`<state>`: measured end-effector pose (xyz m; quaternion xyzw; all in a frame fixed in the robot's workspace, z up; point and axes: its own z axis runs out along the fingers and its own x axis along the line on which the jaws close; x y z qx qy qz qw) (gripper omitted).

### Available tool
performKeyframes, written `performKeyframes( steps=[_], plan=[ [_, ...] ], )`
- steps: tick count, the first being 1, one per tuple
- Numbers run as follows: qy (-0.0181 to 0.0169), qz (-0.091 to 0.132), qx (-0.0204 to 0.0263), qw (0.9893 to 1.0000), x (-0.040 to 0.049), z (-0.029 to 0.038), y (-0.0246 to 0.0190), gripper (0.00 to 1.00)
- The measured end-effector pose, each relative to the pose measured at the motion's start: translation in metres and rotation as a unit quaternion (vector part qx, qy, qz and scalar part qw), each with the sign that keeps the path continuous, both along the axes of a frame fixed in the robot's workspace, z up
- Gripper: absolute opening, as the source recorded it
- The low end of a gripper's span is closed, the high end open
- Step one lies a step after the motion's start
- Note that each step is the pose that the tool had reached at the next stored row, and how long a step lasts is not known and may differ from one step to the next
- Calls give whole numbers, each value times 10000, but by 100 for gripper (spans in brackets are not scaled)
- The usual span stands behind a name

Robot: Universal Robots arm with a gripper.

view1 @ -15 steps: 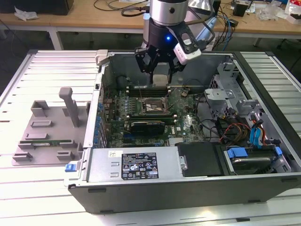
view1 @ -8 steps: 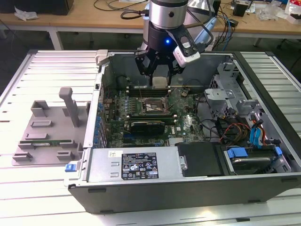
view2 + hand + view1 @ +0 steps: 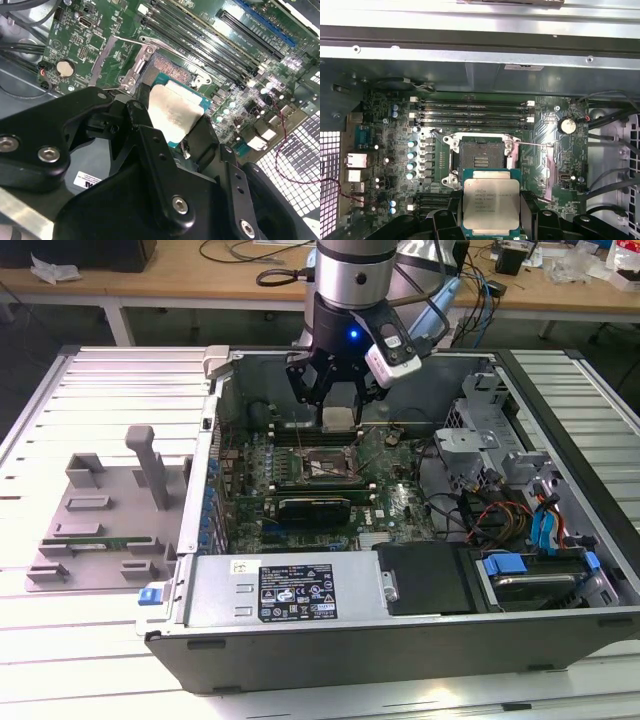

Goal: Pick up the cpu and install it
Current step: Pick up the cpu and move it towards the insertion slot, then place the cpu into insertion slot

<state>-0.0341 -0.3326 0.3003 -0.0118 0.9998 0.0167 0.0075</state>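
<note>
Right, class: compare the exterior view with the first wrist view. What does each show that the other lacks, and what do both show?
Exterior view, not first wrist view: the arm, the grey tray beside the case, the labelled power supply and the blue-tabbed drive bay.
First wrist view, not exterior view: the printed markings on the cpu.
Both: the claw holding the cpu near the open socket on the green board.

Cpu point(image 3: 491, 201) in jaws, above motherboard point(image 3: 385, 125), near socket point(image 3: 481, 160).
</note>
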Motion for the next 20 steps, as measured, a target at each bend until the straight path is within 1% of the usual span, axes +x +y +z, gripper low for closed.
performKeyframes(
  steps=[15, 17, 18, 20],
  plan=[
    [0, -8, 1, 10000, 0, -8, 0, 55],
    [0, -146, 0, 9999, 1, -8, 0, 55],
    [0, -266, 0, 9996, 0, -9, 0, 55],
    [0, -484, 1, 9988, 0, -9, 0, 55]
  ],
)
